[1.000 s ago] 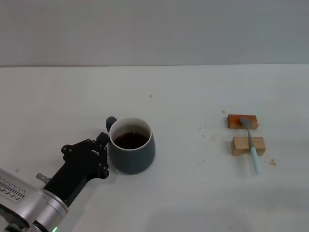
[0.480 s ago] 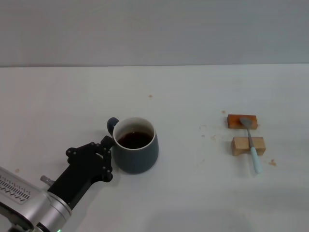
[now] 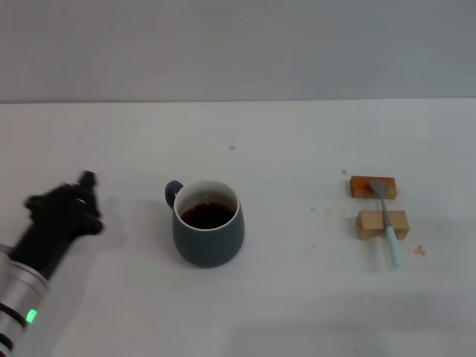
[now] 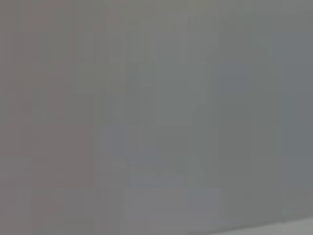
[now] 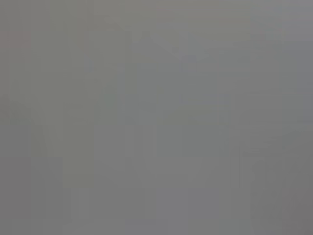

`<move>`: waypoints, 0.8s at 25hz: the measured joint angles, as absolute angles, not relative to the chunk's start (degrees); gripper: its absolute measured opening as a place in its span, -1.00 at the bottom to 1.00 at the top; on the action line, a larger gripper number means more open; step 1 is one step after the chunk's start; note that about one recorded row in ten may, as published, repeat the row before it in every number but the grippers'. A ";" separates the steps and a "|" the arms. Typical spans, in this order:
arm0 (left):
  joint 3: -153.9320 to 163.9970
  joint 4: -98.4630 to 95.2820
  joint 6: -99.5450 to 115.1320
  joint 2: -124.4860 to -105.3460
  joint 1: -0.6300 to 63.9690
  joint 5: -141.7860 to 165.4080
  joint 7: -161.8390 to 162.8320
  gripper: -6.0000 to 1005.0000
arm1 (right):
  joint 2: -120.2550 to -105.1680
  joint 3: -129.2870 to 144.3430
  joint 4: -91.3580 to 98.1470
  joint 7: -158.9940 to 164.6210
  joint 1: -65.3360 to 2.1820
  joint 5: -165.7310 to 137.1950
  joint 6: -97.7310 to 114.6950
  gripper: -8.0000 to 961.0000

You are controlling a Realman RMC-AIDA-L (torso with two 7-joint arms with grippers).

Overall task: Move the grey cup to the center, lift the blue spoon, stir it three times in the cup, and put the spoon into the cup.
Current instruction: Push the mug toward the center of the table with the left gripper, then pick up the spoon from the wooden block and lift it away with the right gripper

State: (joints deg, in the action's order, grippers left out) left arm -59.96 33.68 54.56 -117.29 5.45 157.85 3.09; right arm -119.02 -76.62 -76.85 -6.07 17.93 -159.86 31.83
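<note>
The grey cup (image 3: 207,223) stands upright on the white table near the middle, with dark brown liquid inside and its small handle toward the left. The blue spoon (image 3: 387,219) lies at the right across two small wooden blocks, bowl on the far block, pale blue handle toward the front. My left gripper (image 3: 78,195) is at the left of the head view, well apart from the cup and holding nothing. My right gripper is out of view. Both wrist views show only plain grey.
The two wooden blocks, an orange-brown far one (image 3: 372,186) and a pale near one (image 3: 381,224), sit at the right under the spoon. Small crumbs dot the table (image 3: 297,149) near them.
My left gripper has pulled back to the left, away from the cup. The cup stands slightly right of a second ago.
</note>
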 joint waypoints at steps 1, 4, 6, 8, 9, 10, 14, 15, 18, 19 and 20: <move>-59.96 33.68 54.56 -117.29 5.45 157.85 3.09 -0.99 | -119.02 -76.62 -76.85 -6.07 17.93 -159.86 31.83 0.54; -65.00 33.68 54.41 -116.96 5.19 158.13 3.89 -0.99 | -119.06 -72.42 -78.69 -6.67 19.64 -159.86 32.18 0.54; -66.88 33.94 54.61 -116.62 4.81 158.25 4.10 -0.99 | -119.08 -67.52 -80.01 -7.57 21.73 -159.87 34.38 0.54; -67.62 34.11 54.77 -116.32 4.59 158.28 4.10 -0.99 | -119.08 -66.05 -80.06 -7.74 22.26 -159.84 35.46 0.53; -67.75 34.16 54.80 -116.24 4.53 158.30 4.09 -0.99 | -119.09 -64.59 -80.08 -7.97 22.73 -159.73 36.50 0.53; -67.90 34.19 54.84 -116.11 4.49 158.32 3.99 -0.99 | -119.13 -62.27 -79.85 -8.41 23.45 -159.36 37.73 0.53; -67.94 34.36 54.84 -115.95 4.46 158.38 3.82 -0.99 | -119.17 -59.83 -79.48 -8.57 24.39 -159.13 38.24 0.53; -68.07 34.77 54.81 -115.83 4.28 158.41 3.81 -0.99 | -119.21 -58.49 -78.94 -8.58 24.96 -158.66 38.89 0.53; -68.22 35.20 54.71 -115.70 4.07 158.48 3.73 -0.99 | -119.18 -56.93 -77.48 -8.62 25.01 -157.38 40.04 0.53; -68.22 35.20 54.71 -115.70 4.07 158.48 3.73 -0.99 | -119.18 -56.93 -77.48 -8.62 25.01 -157.38 40.04 0.53; -68.23 35.40 54.61 -115.57 4.02 158.49 3.70 -0.99 | -119.14 -55.92 -76.45 -8.66 24.72 -156.72 40.65 0.53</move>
